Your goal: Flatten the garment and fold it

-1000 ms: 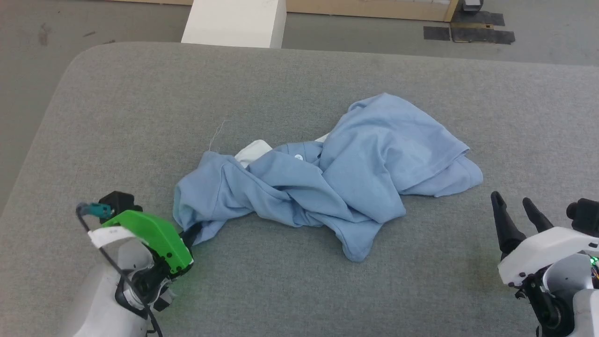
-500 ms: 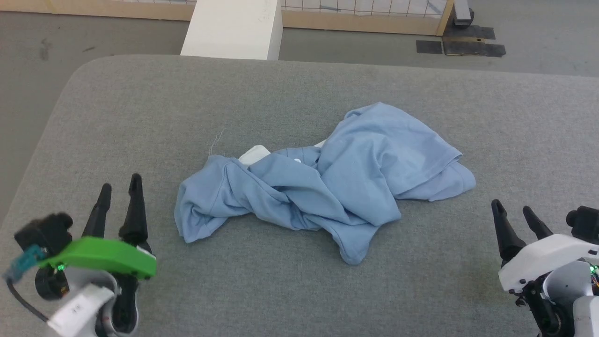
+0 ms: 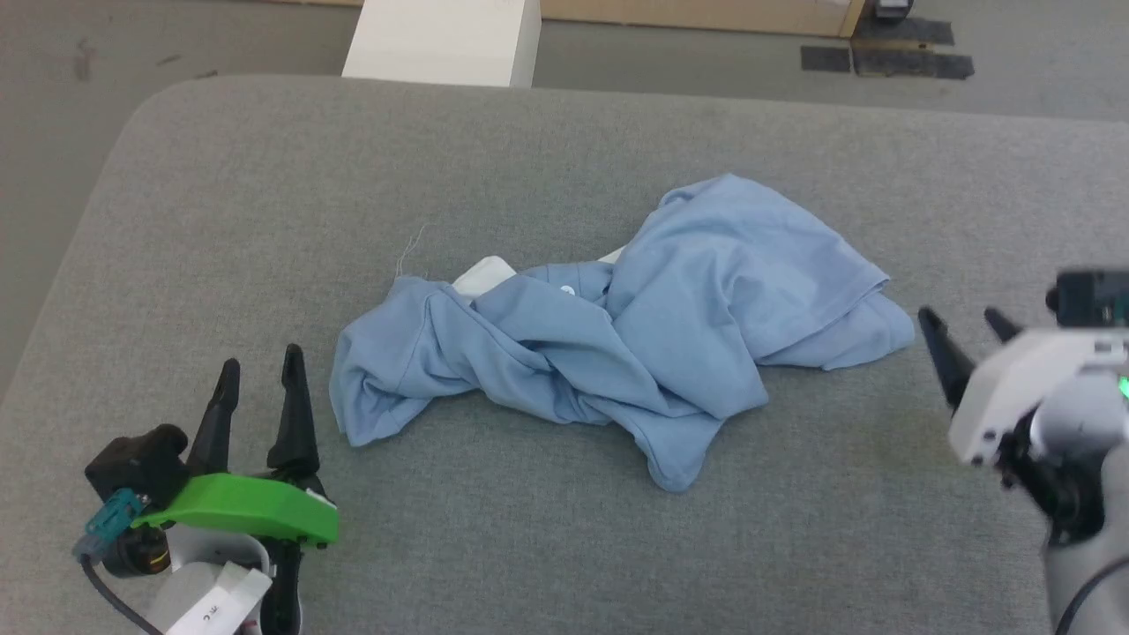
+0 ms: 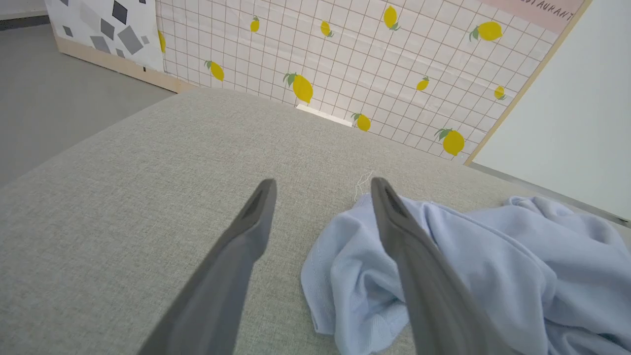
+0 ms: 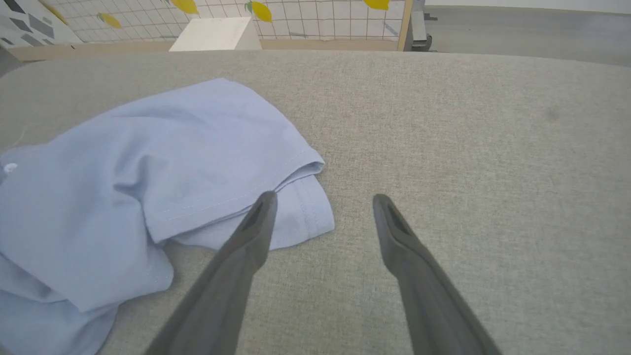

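My left tool (image 3: 262, 357) has two long, dark, tapering fingers under a bright green cover (image 3: 238, 519), with a teal plug (image 3: 110, 522), a black cable (image 3: 106, 595) and a white printed label (image 3: 220, 604). My right tool (image 3: 960, 313) has matching dark fingers on a white shell (image 3: 1014, 388) with a small green light (image 3: 1124, 385).

left gripper (image 3: 262, 360): 2 fingers apart, empty | right gripper (image 3: 959, 315): 2 fingers apart, empty
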You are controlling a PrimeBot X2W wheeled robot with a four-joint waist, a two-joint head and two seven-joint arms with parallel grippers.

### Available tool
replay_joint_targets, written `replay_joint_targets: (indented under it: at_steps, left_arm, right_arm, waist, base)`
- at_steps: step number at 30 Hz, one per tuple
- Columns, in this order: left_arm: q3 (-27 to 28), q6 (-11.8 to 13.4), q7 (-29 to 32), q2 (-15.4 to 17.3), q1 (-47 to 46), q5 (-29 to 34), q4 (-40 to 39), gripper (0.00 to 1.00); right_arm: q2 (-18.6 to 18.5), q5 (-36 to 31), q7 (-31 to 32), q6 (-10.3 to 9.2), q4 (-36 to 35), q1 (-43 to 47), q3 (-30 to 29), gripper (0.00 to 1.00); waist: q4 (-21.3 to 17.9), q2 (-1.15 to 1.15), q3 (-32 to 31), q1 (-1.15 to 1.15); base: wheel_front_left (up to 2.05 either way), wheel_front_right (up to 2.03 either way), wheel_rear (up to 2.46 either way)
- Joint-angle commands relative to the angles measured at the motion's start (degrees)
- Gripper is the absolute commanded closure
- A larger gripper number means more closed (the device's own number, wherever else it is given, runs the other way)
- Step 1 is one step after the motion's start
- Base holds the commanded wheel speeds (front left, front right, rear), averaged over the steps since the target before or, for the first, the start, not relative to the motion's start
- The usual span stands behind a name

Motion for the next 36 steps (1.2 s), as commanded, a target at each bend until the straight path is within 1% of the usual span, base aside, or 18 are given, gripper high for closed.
replay_joint_targets:
  at_steps: [1, 7, 9, 13, 14, 19, 20, 21, 22, 27, 30, 33, 36]
  left_arm:
    - [0.19, -0.36, -0.26, -0.35, -0.54, 1.27, -0.39, 0.0]
    - [0.77, -1.79, -0.27, -1.88, -3.15, 3.82, -1.68, 0.0]
    - [0.83, -2.15, -0.27, -2.43, -4.07, 4.61, -2.03, 0.0]
    - [0.83, -2.88, -0.27, -3.46, -5.63, 5.61, -2.03, 0.0]
    - [0.86, -3.86, -0.28, -4.77, -7.1, 6.22, -1.78, 0.0]
    - [1.1, -4.67, -0.28, -5.8, -8.09, 6.88, -0.9, 0.0]
    - [1.22, -4.79, -0.28, -5.96, -8.23, 6.96, -0.73, 0.0]
    - [1.36, -4.94, -0.28, -6.14, -8.37, 7.1, -0.53, 0.0]
    - [1.41, -5.07, -0.28, -6.24, -8.43, 7.2, -0.29, 0.0]
    - [1.78, -5.68, -0.28, -6.55, -8.39, 7.74, 0.9, 0.0]
    - [2.02, -5.94, -0.28, -6.56, -8.18, 7.91, 1.52, 0.0]
    - [2.21, -6.13, -0.28, -6.58, -7.92, 7.93, 2.02, 0.0]
    - [2.29, -6.23, -0.28, -6.58, -7.28, 8.02, 2.64, 0.0]
  right_arm:
    - [-1.77, -1.05, 2.76, -0.06, 0.44, -2.96, 1.3, 0.0]
    - [-8.0, -1.97, 14.52, -0.06, 4.88, -13.47, 8.48, 0.0]
    - [-9.37, -2.15, 16.81, -0.06, 6.2, -16.22, 10.57, 0.0]
    - [-10.98, -3.49, 19.92, -0.06, 8.77, -20.49, 14.49, 0.0]
    - [-12.61, -4.12, 22.38, -0.06, 12.02, -23.5, 19.15, 0.0]
    - [-13.97, -2.11, 25.04, -0.06, 14.53, -24.68, 24.34, 0.0]
    - [-14.2, -1.71, 25.21, -0.06, 14.77, -24.9, 24.73, 0.27]
    - [-14.38, -1.32, 25.11, -0.06, 14.99, -25.17, 25.14, 0.73]
    - [-14.53, -1.07, 24.68, -0.06, 15.03, -25.39, 25.49, 1.0]
    - [-14.73, -0.46, 20.36, -0.06, 14.61, -27.17, 25.2, 1.0]
    - [-13.74, -0.2, 16.76, -0.06, 13.27, -27.85, 23.34, 1.0]
    - [-12.84, 0.63, 13.93, -0.06, 10.84, -27.14, 21.28, 1.0]
    - [-12.66, 1.46, 11.8, -0.06, 6.82, -24.34, 18.78, 1.0]
  waist:
    - [0.69, 0.0, 1.82, 0.0]
    - [2.3, 0.0, 6.3, 0.0]
    - [2.94, 0.0, 7.87, 0.0]
    - [3.92, 0.0, 10.44, 0.0]
    - [4.79, 0.0, 12.82, 0.0]
    - [4.88, 0.0, 13.85, 0.0]
    - [4.81, 0.0, 13.86, 0.0]
    - [4.67, 0.0, 13.76, 0.0]
    - [4.55, 0.0, 13.62, 0.0]
    - [3.33, 0.0, 11.91, 0.0]
    - [2.35, 0.0, 10.19, 0.0]
    - [1.49, 0.0, 8.26, 0.0]
    - [0.38, 0.0, 5.84, 0.0]
  base:
    - [0.0, 0.0, 0.0]
    - [0.0, 0.0, 0.0]
    - [0.0, 0.0, 0.0]
    - [0.0, 0.0, 0.0]
    - [0.0, 0.0, 0.0]
    - [0.0, 0.0, 0.0]
    - [0.0, 0.0, 0.0]
    - [0.0, 0.0, 0.0]
    - [0.0, 0.0, 0.0]
    - [0.0, 0.0, 0.0]
    - [0.0, 0.0, 0.0]
    - [0.0, 0.0, 0.0]
    - [0.0, 0.0, 0.0]
